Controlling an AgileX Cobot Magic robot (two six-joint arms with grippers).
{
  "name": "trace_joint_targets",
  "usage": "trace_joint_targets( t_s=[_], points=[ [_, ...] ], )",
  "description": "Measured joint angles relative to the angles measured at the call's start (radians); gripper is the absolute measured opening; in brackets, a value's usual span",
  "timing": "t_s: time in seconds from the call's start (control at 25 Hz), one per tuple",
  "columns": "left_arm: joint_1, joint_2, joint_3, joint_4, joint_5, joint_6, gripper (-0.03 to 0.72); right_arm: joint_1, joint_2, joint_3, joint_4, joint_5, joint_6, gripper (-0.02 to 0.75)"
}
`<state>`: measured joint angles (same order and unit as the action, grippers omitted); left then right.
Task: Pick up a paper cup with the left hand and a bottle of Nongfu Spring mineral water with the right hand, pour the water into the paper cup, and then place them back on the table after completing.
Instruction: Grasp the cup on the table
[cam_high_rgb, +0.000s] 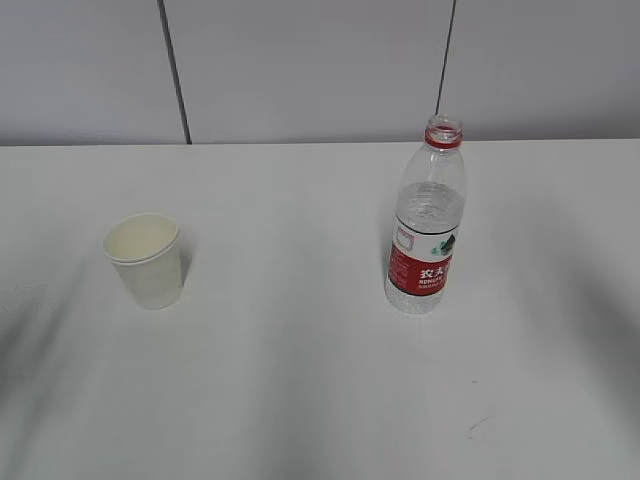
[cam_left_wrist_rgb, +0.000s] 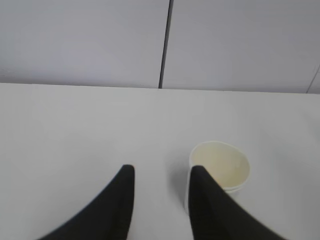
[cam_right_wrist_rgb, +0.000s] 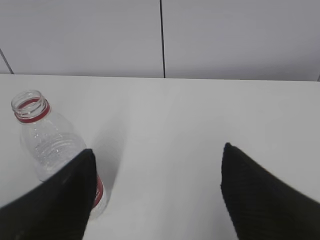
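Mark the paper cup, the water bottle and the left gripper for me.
paper cup (cam_high_rgb: 147, 262): exterior view, outer wall.
water bottle (cam_high_rgb: 421, 268): exterior view, red label.
left gripper (cam_left_wrist_rgb: 161, 176): left wrist view, gap midway between its fingertips.

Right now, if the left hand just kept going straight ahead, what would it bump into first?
Probably nothing between the fingers: the left hand points at bare table. The paper cup sits just right of that line, so the right finger might clip it; depth is unclear.

A white paper cup (cam_high_rgb: 146, 260) stands upright and open on the left of the white surface (cam_high_rgb: 300, 380). Well apart to its right, the uncapped clear bottle (cam_high_rgb: 427, 220) stands upright, with a red neck ring, a red label, and water (cam_high_rgb: 430, 205) inside.
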<state>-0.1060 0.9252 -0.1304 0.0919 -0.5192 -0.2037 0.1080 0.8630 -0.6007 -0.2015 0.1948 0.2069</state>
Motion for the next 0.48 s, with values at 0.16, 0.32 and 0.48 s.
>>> trace_joint_targets(
  t_s=[0.16,0.32,0.48],
  points=[
    [0.000,0.003,0.012,0.029,-0.040,-0.024,0.238,0.000,0.066,0.000,0.000,-0.112,0.000,0.572],
    [0.000,0.054,0.059,0.034,-0.151,-0.027,0.238,0.000,0.122,0.000,0.000,-0.195,0.008,0.572],
    [0.000,0.182,0.073,0.084,-0.265,-0.028,0.238,0.000,0.148,0.014,0.000,-0.290,0.009,0.572]
  ],
)
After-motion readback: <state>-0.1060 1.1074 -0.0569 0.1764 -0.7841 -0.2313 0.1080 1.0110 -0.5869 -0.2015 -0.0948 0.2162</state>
